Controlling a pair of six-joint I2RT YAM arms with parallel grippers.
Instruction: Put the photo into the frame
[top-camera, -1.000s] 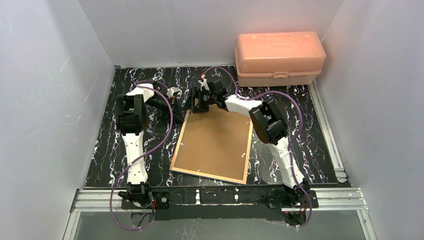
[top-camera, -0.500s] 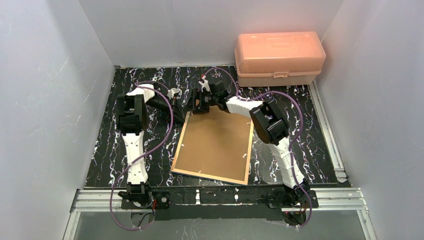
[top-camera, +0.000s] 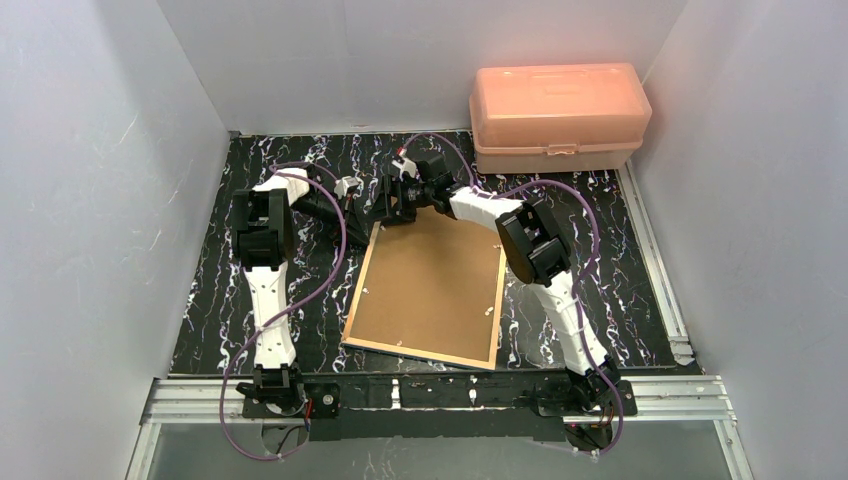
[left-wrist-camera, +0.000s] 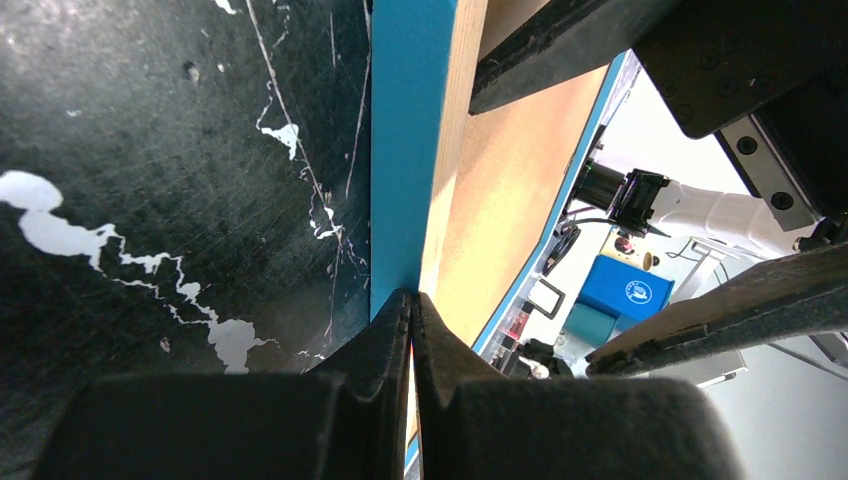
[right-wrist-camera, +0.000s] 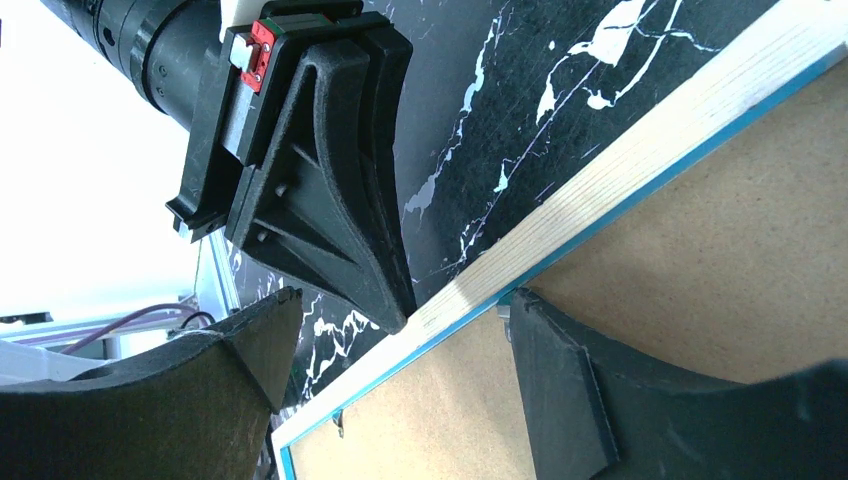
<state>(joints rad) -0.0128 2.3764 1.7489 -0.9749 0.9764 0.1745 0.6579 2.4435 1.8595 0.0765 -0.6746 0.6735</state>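
The frame (top-camera: 417, 351) lies face down on the black marbled table, its brown backing board (top-camera: 430, 285) up. The photo is hidden. My left gripper (top-camera: 368, 213) is shut, and its tip (left-wrist-camera: 412, 295) touches the frame's far-left edge, where the blue border (left-wrist-camera: 405, 150) meets the wood. My right gripper (top-camera: 393, 205) is open and straddles the left wooden edge (right-wrist-camera: 620, 170). One of its fingers (right-wrist-camera: 560, 400) rests on the backing board (right-wrist-camera: 720, 230), and the other finger (right-wrist-camera: 230, 390) is over the table. The left gripper's tip touches the wood between the right gripper's fingers.
A pink plastic box (top-camera: 558, 115) stands at the back right. White walls close in the table on three sides. A small metal tab (right-wrist-camera: 339, 428) sits at the backing board's edge. Both arms crowd the frame's far-left corner.
My right wrist has shifted a little to the left along the frame's far edge. The left gripper and the frame have hardly moved.
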